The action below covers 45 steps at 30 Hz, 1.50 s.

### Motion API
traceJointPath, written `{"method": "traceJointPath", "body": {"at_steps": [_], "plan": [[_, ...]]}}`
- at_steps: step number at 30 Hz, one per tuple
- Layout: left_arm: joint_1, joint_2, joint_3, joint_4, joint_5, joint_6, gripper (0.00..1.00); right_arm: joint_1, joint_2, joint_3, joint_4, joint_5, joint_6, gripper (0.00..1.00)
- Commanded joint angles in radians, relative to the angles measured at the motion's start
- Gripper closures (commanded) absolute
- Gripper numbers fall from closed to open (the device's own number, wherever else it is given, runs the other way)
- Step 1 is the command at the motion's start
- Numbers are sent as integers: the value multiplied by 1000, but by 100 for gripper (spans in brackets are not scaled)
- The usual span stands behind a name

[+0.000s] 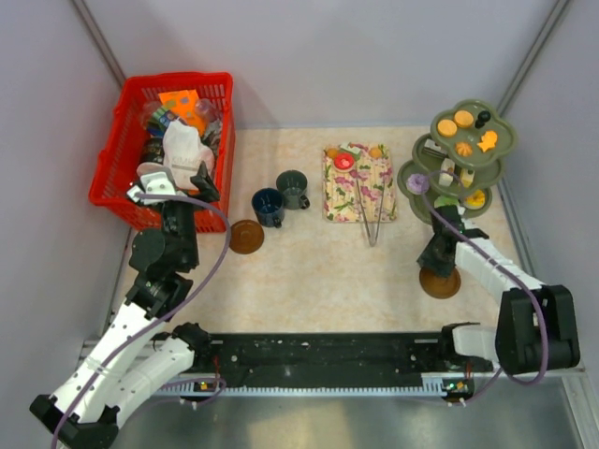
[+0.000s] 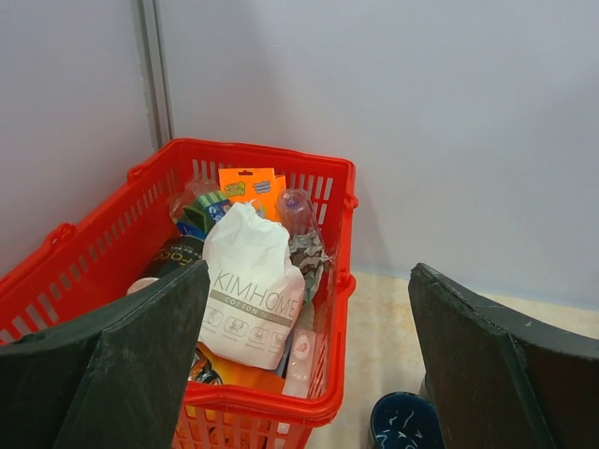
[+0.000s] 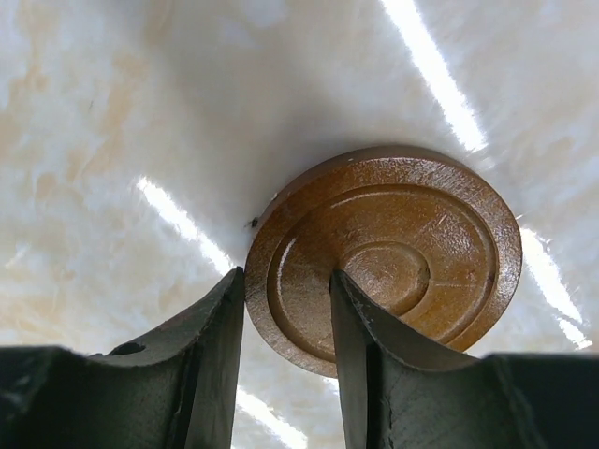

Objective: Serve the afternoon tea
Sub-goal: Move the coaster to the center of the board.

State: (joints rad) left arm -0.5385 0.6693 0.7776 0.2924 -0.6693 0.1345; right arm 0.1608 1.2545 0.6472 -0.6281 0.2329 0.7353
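Evidently stiff, light and slick, the brown saucer (image 3: 384, 257) lies flat on the tabletop (image 3: 112, 140), its rim the only hold; the right gripper (image 3: 285, 281) has its jaws pinching that rim, while the left gripper (image 2: 309, 271) holds its jaws wide and empty.

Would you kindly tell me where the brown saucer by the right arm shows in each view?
Top external: saucer, lower right, at the right claw tip.
Left wrist: not in it.
Right wrist: centre-right, rim between the fingers.
Shared landmark: the right claw.
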Motion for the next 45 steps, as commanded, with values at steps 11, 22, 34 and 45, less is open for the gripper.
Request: {"method": "traceJointPath", "body": {"at_steps": [11,22,34,45], "plan": [[-3,-16,-15,70,-3,27,8,-464,112,48,261,-155,-25,62],[-5,-7,-23,77,4,31,8,-526,212,161,298,-107,-19,62],[-5,-5,-23,77,8,30,8,-524,123,167,259,-113,-69,53],[-5,-10,-21,74,13,20,8,-524,-133,19,134,-187,-10,40]]}}
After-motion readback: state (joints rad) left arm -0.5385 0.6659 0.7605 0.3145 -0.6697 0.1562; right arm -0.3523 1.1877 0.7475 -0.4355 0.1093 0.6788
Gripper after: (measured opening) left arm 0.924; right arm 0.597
